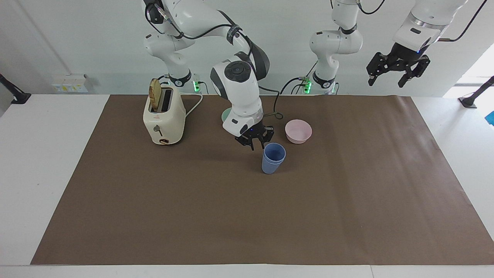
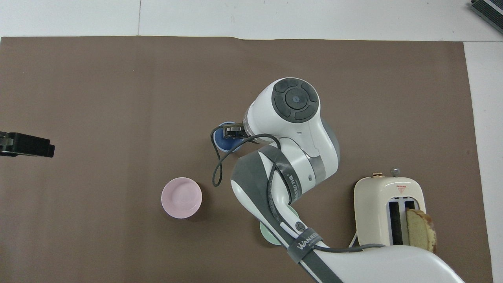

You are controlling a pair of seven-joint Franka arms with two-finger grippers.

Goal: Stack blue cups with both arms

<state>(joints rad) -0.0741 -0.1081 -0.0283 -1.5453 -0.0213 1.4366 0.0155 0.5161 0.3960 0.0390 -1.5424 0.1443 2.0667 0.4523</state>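
- Blue cups (image 1: 273, 158) stand nested, one inside the other, upright on the brown-papered table (image 1: 347, 200), farther from the robots than the pink bowl (image 1: 298, 131).
- Right gripper (image 1: 256, 146) hangs just above the stack's rim, jaws spread and holding nothing.
- Left gripper (image 1: 388, 82) waits high over the left arm's end of the table, jaws open and empty.
- Cream toaster (image 1: 164, 116) holds a slice of bread (image 1: 154, 94).
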